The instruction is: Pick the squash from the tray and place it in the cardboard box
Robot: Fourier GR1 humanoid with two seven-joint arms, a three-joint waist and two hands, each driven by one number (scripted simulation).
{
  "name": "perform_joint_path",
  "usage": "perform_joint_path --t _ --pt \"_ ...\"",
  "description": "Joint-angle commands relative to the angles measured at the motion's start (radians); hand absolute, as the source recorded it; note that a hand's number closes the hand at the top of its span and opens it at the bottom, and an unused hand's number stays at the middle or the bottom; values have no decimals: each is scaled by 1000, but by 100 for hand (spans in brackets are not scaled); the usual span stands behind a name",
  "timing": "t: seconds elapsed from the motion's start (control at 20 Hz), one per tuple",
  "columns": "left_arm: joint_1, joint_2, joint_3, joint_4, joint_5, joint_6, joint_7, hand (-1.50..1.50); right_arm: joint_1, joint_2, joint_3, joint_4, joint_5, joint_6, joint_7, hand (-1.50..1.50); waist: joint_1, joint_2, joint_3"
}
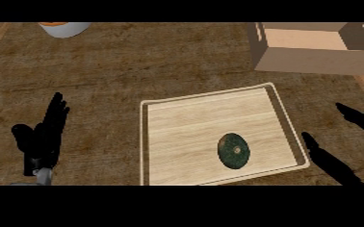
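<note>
Brown counter [128,72] is seen bearing one wooden tray [185,125], one open cardboard box [305,48] at the far right, one white bowl [65,29] far left. One dark green squash [234,151] lies in the tray's near right part. Left hand [43,134] and right hand [334,161] are held with fingers straight, touching nothing.

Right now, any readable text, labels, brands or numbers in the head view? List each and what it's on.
None readable.
Cardboard box: plain flaps and walls, no print or label visible.
Tray: bare wood grain only.
Squash: dark green, no sticker.
White container at the top left edge: no marking visible.
</note>
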Motion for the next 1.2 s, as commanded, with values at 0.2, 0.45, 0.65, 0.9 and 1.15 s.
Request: perform_joint_path --t 0.2,0.45,0.65,0.9,1.15 --pt "-26 -38 -4 62 -24 4 -54 0 352 -3 113 -360 381 59 341 -150 40 13 -1" --pt "-101 -48 -23 59 -46 26 17 0 428 -14 186 -596 487 271 592 -150 65 19 1" --pt "-88 -39 -26 49 -45 2 17 0 392 -51 254 -647 550 393 748 -150 82 16 1" --pt "-129 -87 -47 78 -73 35 26 0 175 -28 353 -610 564 550 1002 -150 103 18 2" --pt "-93 -91 -53 67 -75 14 -2 0 -24 46 445 -543 574 696 1239 -150 115 15 2"
